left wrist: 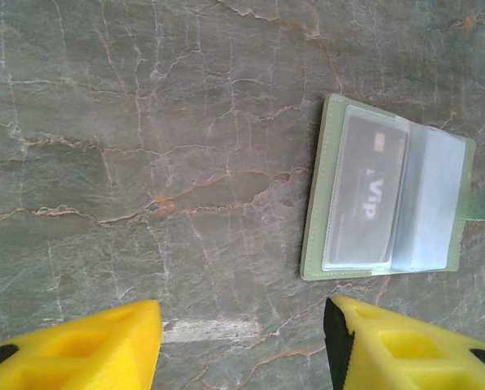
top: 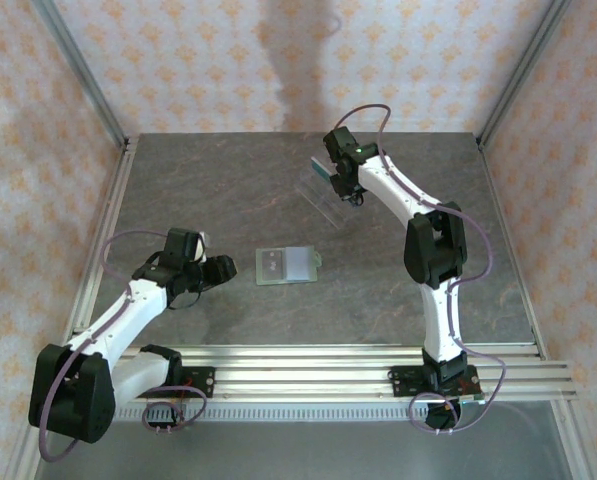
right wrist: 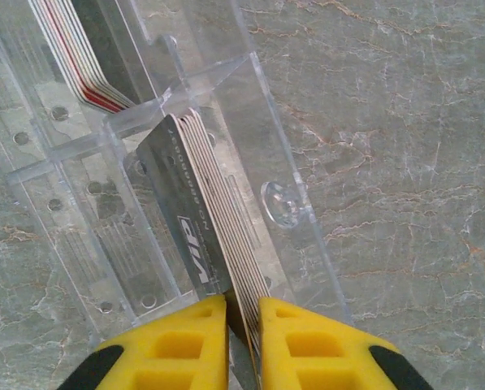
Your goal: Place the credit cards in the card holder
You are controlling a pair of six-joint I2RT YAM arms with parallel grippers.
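The grey marbled table (top: pixel 178 190) carries a clear plastic stand (top: pixel 321 200) toward its far edge, right of the middle. The green card holder (top: pixel 286 266) lies open near the middle, one card (left wrist: pixel 365 195) in its pocket. The left gripper (top: pixel 226 270) beside it is released, holding nothing. The right gripper (right wrist: pixel 242 321) is clenched on credit cards (right wrist: pixel 197 203) standing in the stand.

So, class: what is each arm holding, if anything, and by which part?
The right gripper pinches the credit cards by their near end, in the clear stand; the left gripper holds nothing.
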